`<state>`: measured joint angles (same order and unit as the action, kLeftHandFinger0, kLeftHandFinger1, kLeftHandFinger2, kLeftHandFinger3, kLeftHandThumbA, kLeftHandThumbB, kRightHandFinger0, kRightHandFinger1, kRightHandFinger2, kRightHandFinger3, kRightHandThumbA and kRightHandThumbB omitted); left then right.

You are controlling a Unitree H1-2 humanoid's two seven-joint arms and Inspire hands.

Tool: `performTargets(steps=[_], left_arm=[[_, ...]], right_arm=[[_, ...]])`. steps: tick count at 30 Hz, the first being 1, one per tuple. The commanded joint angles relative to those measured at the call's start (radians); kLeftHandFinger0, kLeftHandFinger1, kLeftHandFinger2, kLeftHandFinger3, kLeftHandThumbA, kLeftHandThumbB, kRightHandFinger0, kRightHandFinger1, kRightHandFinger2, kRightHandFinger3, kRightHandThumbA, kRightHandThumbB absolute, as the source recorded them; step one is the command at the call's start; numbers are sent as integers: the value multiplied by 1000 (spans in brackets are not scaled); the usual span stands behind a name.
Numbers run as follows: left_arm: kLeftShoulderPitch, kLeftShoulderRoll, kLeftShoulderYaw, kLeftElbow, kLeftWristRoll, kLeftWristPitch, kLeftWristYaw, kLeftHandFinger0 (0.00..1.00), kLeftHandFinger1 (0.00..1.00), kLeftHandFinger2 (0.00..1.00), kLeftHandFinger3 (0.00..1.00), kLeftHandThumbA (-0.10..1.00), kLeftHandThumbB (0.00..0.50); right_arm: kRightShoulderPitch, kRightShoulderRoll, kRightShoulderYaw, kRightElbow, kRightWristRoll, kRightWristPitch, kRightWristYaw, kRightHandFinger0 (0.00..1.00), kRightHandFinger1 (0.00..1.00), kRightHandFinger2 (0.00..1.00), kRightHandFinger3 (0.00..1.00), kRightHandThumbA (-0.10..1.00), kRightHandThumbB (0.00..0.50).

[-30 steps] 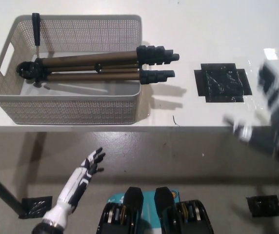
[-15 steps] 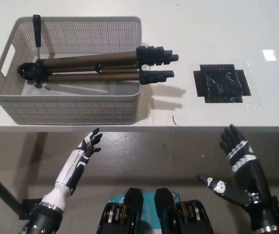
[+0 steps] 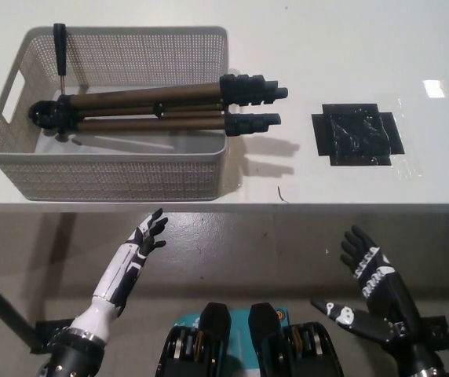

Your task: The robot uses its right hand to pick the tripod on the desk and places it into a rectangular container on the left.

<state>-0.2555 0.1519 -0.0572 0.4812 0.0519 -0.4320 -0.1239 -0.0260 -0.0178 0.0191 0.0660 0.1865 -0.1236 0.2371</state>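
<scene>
Head view: the scene runs left to right across a white surface (image 3: 350,47) with floor in front of it.
Container: a pale grey, rectangular, perforated plastic basket (image 3: 107,169) stands on the far left of the surface, a handle slot in its left end wall.
Tripod: a folded tripod with bronze metal legs and black fittings (image 3: 150,110) lies lengthwise in the basket, its black head at the left end and a thin black handle pointing to the far wall; the black leg tips rest on the right rim and jut out over the surface.
Left hand: the white hand (image 3: 149,234) hangs below the near edge of the surface, left of centre, fingers spread and holding nothing.
Tape patch: a square of black tape (image 3: 357,135) is stuck flat on the surface, well right of the basket.
Right hand: the black hand (image 3: 370,275) is low at the right, below the near edge, fingers apart and empty.
</scene>
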Motion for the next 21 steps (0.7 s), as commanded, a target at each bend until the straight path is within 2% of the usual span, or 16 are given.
performTargets(steps=[1, 6, 13, 17, 21], left_arm=[[5, -1, 3, -26, -6, -38, 14, 927, 1000, 1000, 1000, 1000, 500], [13, 5, 6, -43, -5, -38, 15, 912, 1000, 1000, 1000, 1000, 500], [33, 2, 8, -60, -6, -38, 17, 895, 1000, 1000, 1000, 1000, 500], [39, 1, 11, -60, -14, -38, 13, 899, 1000, 1000, 1000, 1000, 500], [38, 3, 7, -58, -9, -38, 12, 890, 1000, 1000, 1000, 1000, 500]], right_arm=[[-10, -1, 25, -7, -11, -10, 13, 1000, 1000, 1000, 1000, 959, 127], [-9, 2, 54, -9, -36, -25, 4, 1000, 1000, 1000, 1000, 997, 95], [6, 10, 72, -14, -61, -54, -12, 1000, 1000, 1000, 1000, 1000, 116], [0, 8, 72, -3, -73, -69, -20, 1000, 1000, 1000, 1000, 1000, 92], [-5, 6, 69, 4, -87, -79, -27, 1000, 1000, 1000, 1000, 1000, 98]])
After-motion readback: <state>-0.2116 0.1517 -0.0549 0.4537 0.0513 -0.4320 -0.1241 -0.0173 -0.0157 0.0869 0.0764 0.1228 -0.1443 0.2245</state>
